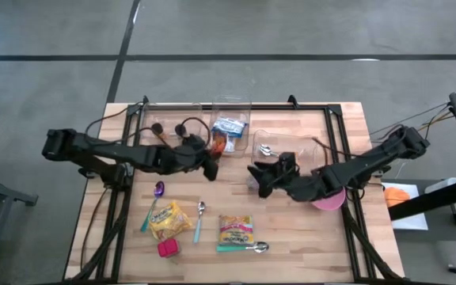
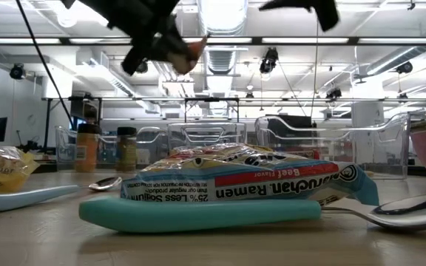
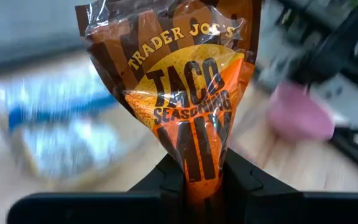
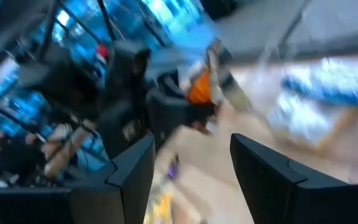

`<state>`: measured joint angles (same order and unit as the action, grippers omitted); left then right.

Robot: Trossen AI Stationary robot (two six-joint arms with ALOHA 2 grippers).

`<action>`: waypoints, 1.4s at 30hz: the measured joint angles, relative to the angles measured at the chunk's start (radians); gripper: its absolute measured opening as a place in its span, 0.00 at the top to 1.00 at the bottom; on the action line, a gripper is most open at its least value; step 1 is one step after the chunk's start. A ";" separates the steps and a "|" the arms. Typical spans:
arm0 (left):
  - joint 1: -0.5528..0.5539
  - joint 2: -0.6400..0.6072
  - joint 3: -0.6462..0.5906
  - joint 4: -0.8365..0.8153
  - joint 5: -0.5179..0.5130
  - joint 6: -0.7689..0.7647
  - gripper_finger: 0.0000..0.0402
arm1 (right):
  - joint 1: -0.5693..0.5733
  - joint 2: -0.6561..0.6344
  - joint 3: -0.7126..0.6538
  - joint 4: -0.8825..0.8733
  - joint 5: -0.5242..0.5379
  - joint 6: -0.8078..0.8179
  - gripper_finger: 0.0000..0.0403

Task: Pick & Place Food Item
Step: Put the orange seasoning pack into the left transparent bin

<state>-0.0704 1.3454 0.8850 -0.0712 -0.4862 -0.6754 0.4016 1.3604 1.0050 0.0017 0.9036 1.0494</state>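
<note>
My left gripper (image 1: 211, 161) is shut on an orange-and-brown taco seasoning packet (image 3: 179, 93) and holds it in the air near the table's middle, in front of a clear bin (image 1: 230, 127) that has a blue-and-white packet inside. In the low view the seasoning packet (image 2: 195, 48) hangs high over the table. To the right of it my right gripper (image 1: 258, 180) stands open with nothing between its fingers. It is also raised, and it faces the left arm. My left gripper pinches the seasoning packet's lower end (image 3: 199, 179) between its two fingers, where the foil is squeezed narrow. The fingers come from the table's left. The rest of the packet stands out beyond the fingertips, print facing the wrist camera, lifted clear of the table.
A second clear bin (image 1: 279, 146) holds spoons and a pink bowl (image 1: 328, 200) sits at the right. On the near half lie a purple spoon (image 1: 158, 190), a yellow packet (image 1: 170, 219), a blue-handled spoon (image 1: 199, 222), a ramen packet (image 1: 236, 229), a teal spoon (image 1: 242, 248) and a small pink item (image 1: 168, 248).
</note>
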 joint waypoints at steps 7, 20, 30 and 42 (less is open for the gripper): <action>0.000 0.061 0.070 0.081 -0.020 0.143 0.86 | -0.120 0.007 0.015 0.104 -0.048 -0.126 0.49; 0.000 0.141 0.211 -0.030 0.023 0.268 0.86 | -0.216 0.092 0.276 -0.299 -0.121 -0.123 0.49; 0.004 0.138 0.210 -0.027 0.048 0.313 0.86 | -0.216 0.133 0.298 -0.320 -0.143 -0.101 0.49; 0.004 0.138 0.210 0.003 0.092 0.332 0.86 | -0.222 0.158 0.295 -0.321 -0.144 -0.082 0.63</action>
<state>-0.0666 1.4830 1.0946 -0.0685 -0.3947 -0.3431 0.1800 1.5183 1.2996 -0.3194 0.7597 0.9678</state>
